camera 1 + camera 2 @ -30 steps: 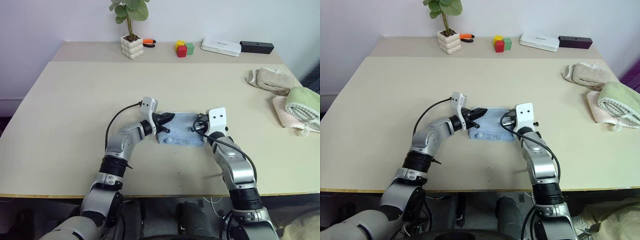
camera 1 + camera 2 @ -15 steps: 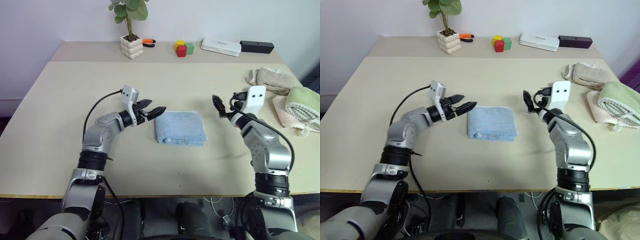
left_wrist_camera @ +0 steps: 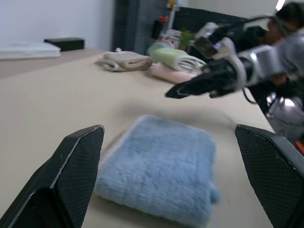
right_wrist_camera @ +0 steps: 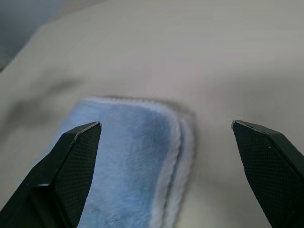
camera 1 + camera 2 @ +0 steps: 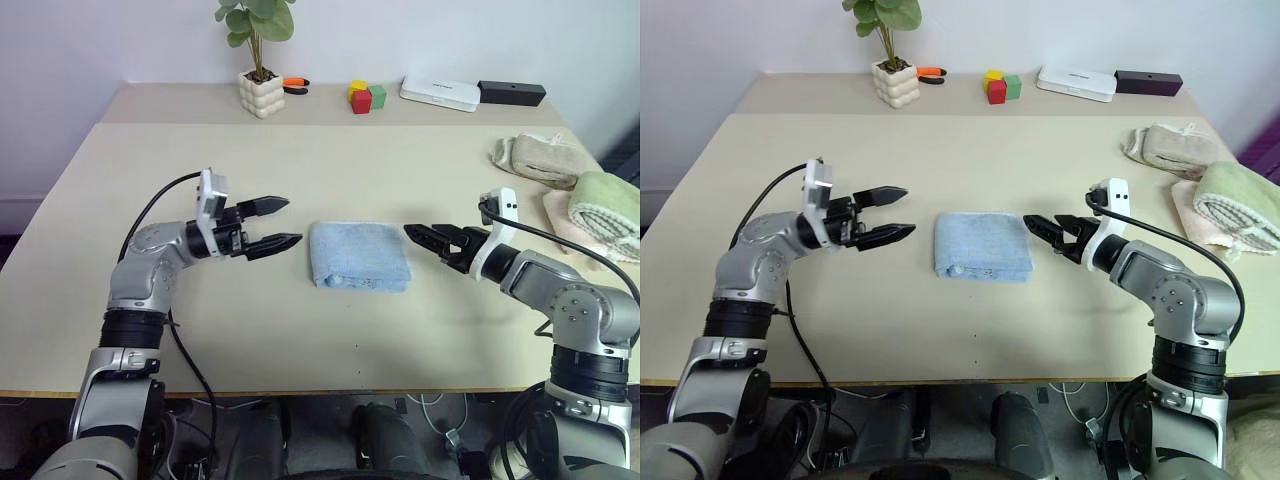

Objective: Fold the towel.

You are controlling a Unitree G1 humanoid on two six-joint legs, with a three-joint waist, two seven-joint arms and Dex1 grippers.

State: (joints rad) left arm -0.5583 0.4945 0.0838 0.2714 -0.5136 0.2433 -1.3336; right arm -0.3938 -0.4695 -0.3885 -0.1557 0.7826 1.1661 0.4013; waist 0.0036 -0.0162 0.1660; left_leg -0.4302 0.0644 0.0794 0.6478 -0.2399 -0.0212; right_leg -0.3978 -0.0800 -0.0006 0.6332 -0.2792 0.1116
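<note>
- Two tools hover above the desk (image 5: 150,150), one on each side of the towel (image 5: 358,256), both clear of it; neither holds anything.
- The left tool (image 5: 272,223) has its two black fingers spread apart, pointing level toward the towel from the robot's left; a black cable loops from its wrist.
- The right tool (image 5: 424,237) points back at the towel from the robot's right, tips near the cloth's edge but not touching; in the right wrist view its fingers (image 4: 71,156) stand wide apart with the towel between them in the distance.
- The towel lies near the middle of the desk, light blue, folded into a compact rectangle; its pale stitched edges are stacked along one side, seen close in the right wrist view (image 4: 175,156).
- At the desk's right edge lie a beige rolled towel (image 5: 540,160) and a green ribbed towel (image 5: 608,205) on a pink cloth.
- Along the far side stand a potted plant (image 5: 260,70), an orange-handled item (image 5: 296,84), coloured blocks (image 5: 368,97), a white box (image 5: 440,93) and a black box (image 5: 512,93).
</note>
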